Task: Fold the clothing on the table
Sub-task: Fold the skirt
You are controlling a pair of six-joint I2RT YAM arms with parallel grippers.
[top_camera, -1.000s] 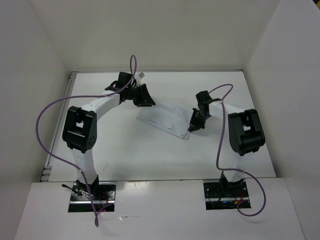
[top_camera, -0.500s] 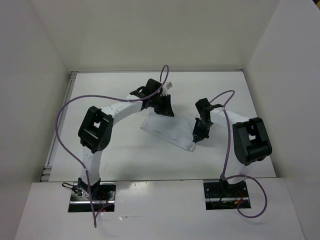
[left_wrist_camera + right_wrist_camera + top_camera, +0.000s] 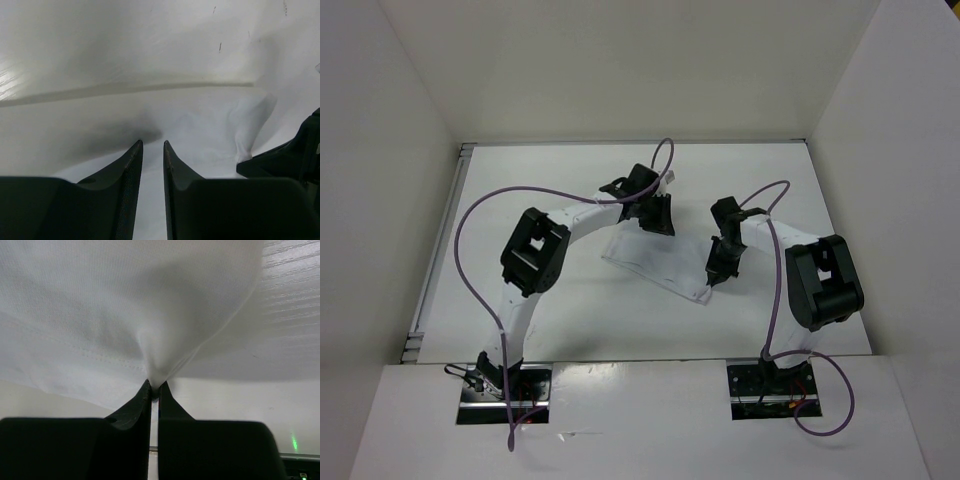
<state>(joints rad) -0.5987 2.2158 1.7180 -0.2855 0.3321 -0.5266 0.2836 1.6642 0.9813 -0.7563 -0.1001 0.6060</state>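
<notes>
The white clothing [image 3: 655,258] lies rumpled in the middle of the table [image 3: 620,322], between the two arms. My right gripper [image 3: 718,272] is at its right end, shut on a pinch of fabric. In the right wrist view the clothing [image 3: 100,315] rises in a taut cone from the closed tips of the right gripper [image 3: 154,385]. My left gripper [image 3: 658,222] hangs over the garment's far edge. In the left wrist view the left gripper [image 3: 152,143] shows a narrow gap with nothing between the fingers, just above the clothing [image 3: 200,115].
Upright white wall panels [image 3: 380,200] close in the table on the left, back and right. Purple cables [image 3: 470,260] loop from both arms. The right arm's black wrist [image 3: 295,160] shows at the right edge of the left wrist view.
The left arm swung right, from the clothing's far left corner toward its middle, and its jaws narrowed. The right gripper shifted slightly nearer, still pinching the fabric.
</notes>
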